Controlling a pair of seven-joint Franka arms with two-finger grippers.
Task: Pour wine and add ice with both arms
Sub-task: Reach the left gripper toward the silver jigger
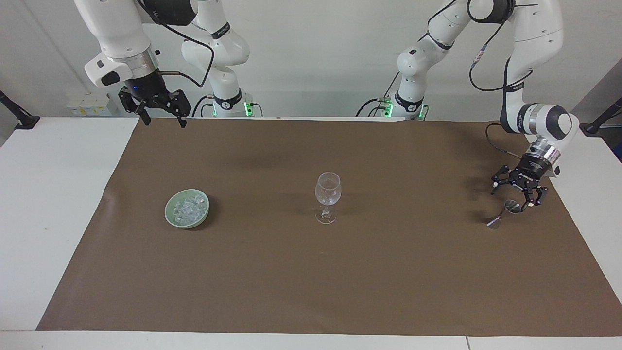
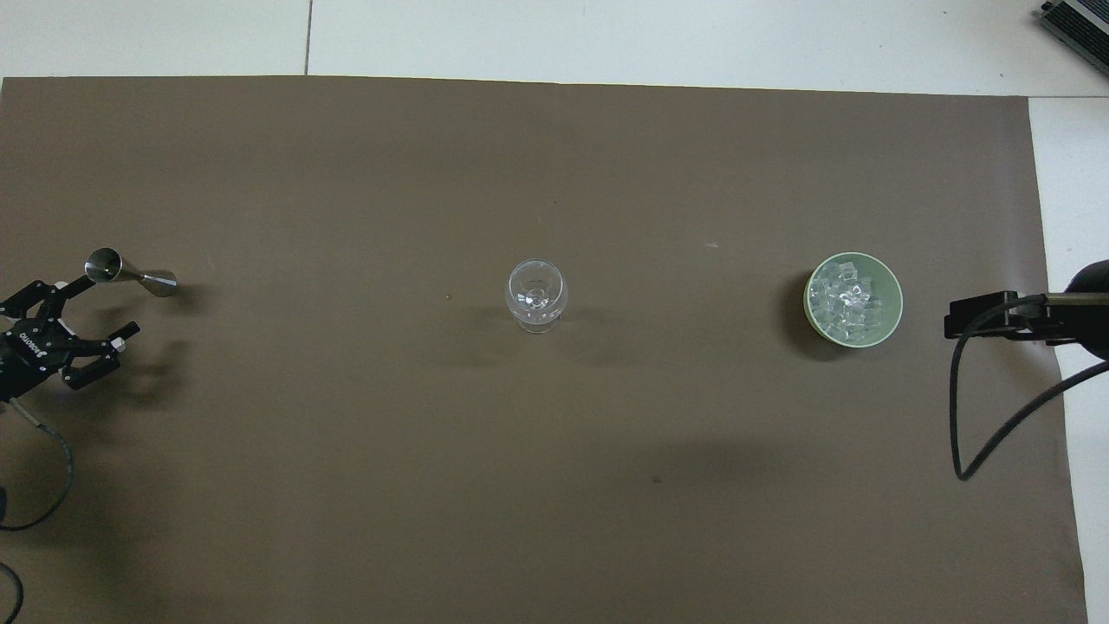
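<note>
A clear stemmed wine glass stands mid-mat; it also shows in the overhead view. The ice fills a green bowl toward the right arm's end, also seen from overhead as ice in the bowl. A silver jigger sits toward the left arm's end, also in the overhead view. My left gripper is open and empty, low right by the jigger's upper cup; overhead, the left gripper has one fingertip beside the cup. My right gripper is open, empty, raised over the mat's short edge at the bowl's end; that arm waits.
A brown mat covers most of the white table. A black cable of the right arm hangs over the mat's edge beside the bowl.
</note>
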